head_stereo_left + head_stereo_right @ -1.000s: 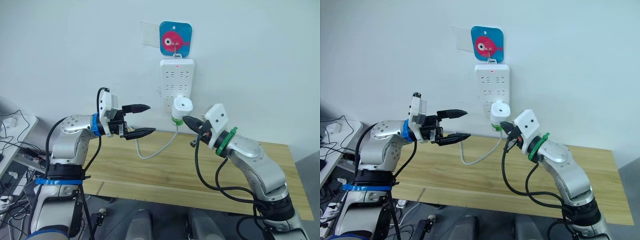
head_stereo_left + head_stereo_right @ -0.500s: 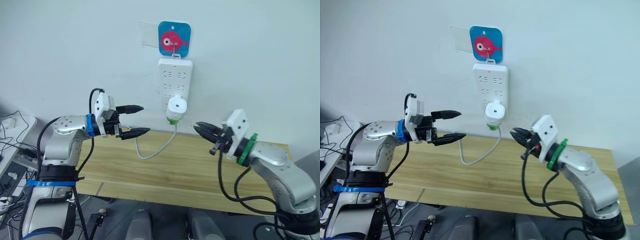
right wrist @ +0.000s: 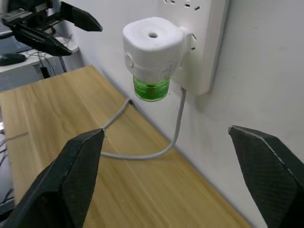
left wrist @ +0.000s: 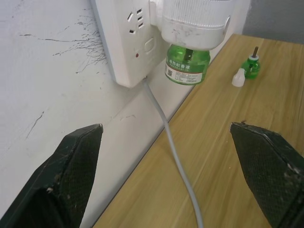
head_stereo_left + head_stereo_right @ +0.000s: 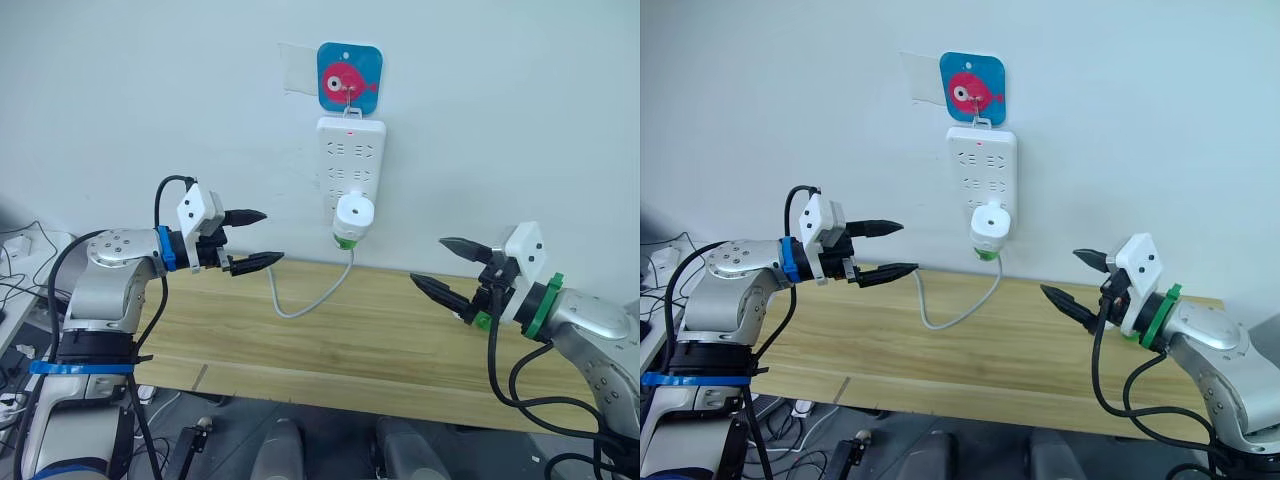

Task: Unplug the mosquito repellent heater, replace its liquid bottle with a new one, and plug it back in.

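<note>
The white mosquito repellent heater is plugged into the wall power strip, and a green liquid bottle is screwed in under it. In the left wrist view a second small green bottle and a white cap rest on the table beyond the heater. My right gripper hangs open over the table, well to the right of the heater and holding nothing. My left gripper is open and empty, to the left of the strip.
A grey cord loops from the strip down onto the wooden table. A blue plaque with a pink fish hangs above the strip. Cables lie on a white desk at far left.
My right gripper opened and drew back to the right, away from the heater, which stays plugged in. My left arm pulled back a little to the left.
</note>
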`<state>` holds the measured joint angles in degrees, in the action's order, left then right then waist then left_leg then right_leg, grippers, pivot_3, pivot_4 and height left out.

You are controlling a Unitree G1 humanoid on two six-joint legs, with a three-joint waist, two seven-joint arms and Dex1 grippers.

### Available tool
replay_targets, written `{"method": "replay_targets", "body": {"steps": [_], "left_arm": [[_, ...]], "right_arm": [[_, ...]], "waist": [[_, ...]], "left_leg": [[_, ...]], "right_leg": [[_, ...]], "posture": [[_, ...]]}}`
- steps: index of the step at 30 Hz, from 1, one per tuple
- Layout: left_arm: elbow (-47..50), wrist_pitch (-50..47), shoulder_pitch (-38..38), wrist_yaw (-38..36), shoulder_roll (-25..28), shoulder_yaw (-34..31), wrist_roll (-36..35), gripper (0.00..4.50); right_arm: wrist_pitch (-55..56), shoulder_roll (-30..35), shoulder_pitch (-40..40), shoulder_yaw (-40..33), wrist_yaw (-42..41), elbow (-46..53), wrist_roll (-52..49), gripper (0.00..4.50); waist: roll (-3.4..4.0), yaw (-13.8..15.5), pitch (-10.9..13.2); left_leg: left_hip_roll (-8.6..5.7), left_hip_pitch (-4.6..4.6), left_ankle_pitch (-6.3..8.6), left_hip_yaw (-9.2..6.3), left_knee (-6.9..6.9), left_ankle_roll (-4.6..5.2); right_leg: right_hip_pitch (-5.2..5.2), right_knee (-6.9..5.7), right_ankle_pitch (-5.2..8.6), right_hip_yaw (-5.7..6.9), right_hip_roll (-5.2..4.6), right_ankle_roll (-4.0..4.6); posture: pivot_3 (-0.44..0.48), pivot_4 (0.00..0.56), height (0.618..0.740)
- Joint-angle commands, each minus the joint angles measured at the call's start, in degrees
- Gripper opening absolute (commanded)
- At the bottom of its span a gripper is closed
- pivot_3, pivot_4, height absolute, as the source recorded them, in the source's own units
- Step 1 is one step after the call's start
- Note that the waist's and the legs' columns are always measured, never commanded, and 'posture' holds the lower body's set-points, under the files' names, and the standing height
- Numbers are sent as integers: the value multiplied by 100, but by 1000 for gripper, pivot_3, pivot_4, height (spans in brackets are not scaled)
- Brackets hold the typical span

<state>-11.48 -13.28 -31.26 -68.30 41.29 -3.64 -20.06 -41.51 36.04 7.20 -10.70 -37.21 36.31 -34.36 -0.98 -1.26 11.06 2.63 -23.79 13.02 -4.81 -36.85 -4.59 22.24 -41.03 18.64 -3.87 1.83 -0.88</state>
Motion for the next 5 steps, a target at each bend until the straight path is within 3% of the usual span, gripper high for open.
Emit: {"method": "replay_targets", "body": {"steps": [1,5], "left_arm": [[162,94,26,24,65,-119,-49,4500],[120,111,29,-27,51,-127,-101,4500]], "right_arm": [[1,92,0,-186,2,167,-220,4470],[37,132,6,-166,31,145,-203,4470]], "waist": [[0,1,0],[0,10,0]], "left_leg": [[0,0,0,0,0,0],[0,-1,0,0,0,0]], "right_leg": [[0,0,0,0,0,0],[0,1,0,0,0,0]], "posture": [[125,156,740],[120,156,740]]}}
